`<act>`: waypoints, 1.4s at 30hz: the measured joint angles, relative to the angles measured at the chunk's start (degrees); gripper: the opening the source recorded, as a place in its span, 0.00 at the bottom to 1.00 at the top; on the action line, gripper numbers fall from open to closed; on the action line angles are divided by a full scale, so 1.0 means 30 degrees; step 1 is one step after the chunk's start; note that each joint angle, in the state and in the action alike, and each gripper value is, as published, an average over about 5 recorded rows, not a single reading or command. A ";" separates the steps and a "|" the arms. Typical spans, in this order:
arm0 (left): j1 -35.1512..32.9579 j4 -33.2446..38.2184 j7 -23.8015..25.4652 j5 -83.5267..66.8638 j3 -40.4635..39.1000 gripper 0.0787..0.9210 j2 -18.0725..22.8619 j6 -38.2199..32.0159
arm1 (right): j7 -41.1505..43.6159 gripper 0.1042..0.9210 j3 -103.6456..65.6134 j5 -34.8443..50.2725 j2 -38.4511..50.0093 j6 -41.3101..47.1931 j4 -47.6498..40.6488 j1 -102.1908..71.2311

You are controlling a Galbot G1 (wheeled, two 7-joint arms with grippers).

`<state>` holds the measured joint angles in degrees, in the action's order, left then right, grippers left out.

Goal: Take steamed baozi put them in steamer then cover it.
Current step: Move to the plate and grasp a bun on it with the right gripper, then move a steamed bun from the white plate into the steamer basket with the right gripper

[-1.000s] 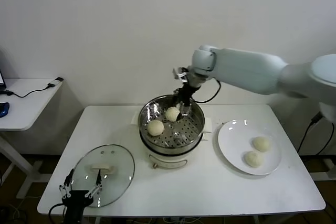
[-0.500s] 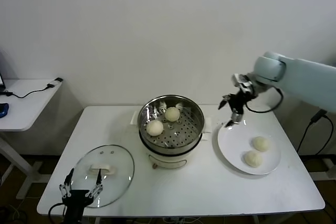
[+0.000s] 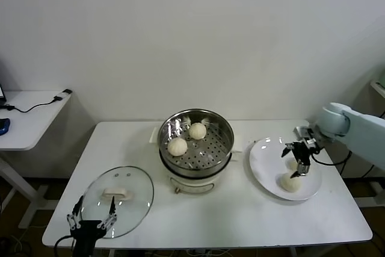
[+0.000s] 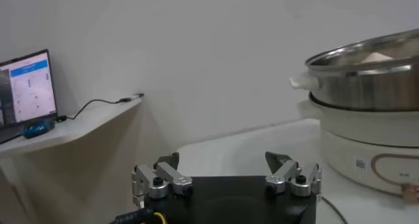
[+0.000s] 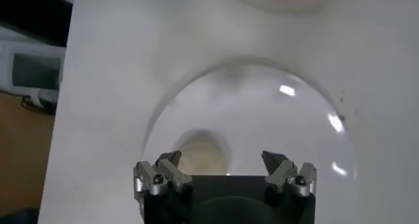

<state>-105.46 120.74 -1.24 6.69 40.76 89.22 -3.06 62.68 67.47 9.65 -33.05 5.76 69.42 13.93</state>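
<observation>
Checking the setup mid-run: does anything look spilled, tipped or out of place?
Nothing stands out. Two baozi sit in the steamer, the cover lies flat on the table, and the open right gripper hangs over the plate.

No text can be read; the small label on the steamer's white base (image 4: 361, 163) is too tiny to decipher.

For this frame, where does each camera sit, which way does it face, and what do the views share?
Head: up on the robot, looking down at the table; steamer, glass lid, plate, both arms show.
Left wrist: low at the table's edge, facing the steamer sideways; left gripper open.
Right wrist: above the plate, looking down on a baozi; right gripper open.
Shared: steamer, plate with head view.
</observation>
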 measured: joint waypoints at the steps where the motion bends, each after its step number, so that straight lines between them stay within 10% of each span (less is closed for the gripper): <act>1: -0.0010 0.0001 -0.0016 0.0005 0.0020 0.88 0.0004 0.0003 | -0.0001 0.88 -0.0225 -0.0249 -0.0025 -0.0044 -0.0140 -0.0320; 42: -0.0081 -0.0216 -0.0244 0.0253 -0.0073 0.88 0.0054 -0.0032 | 0.1287 0.73 -0.1548 -0.2968 -0.2637 -0.3251 -0.3216 -0.0748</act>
<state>-105.70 120.09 -1.97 7.45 40.54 89.38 -3.16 66.54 62.82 0.75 -40.96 -4.00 59.77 11.68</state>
